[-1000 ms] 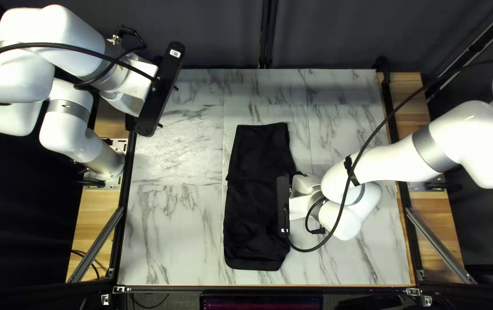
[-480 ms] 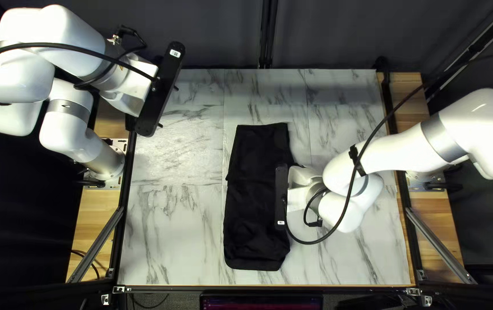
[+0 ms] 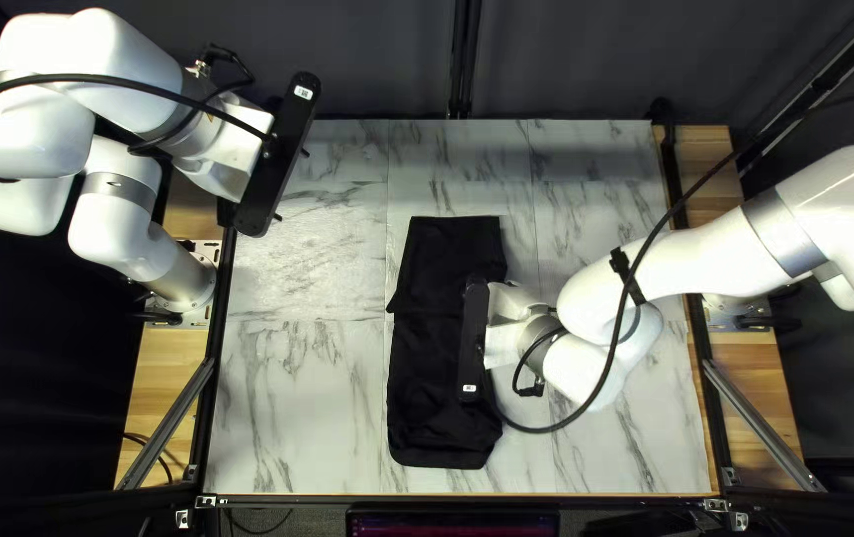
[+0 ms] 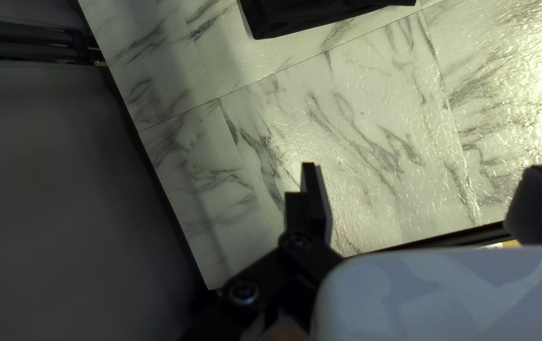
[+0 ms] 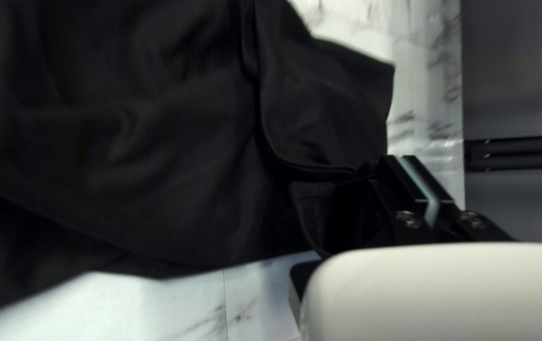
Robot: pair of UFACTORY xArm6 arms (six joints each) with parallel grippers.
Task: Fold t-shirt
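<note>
Presently, the right gripper (image 3: 473, 340), over the black t-shirt (image 3: 435, 398), pinches its cloth, while the left gripper (image 3: 292, 185) hangs open well apart from it.

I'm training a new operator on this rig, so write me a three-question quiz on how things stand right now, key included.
1. True or false: my left pincer has its fingers apart, with no cloth between them.

2. Which pincer is at the black t-shirt?
A) the left pincer
B) the right pincer
C) neither

3. Fill in the missing word: the t-shirt lies on a table whose top has a grey-veined ____ pattern.

Key: 1. True; 2. B; 3. marble
</note>
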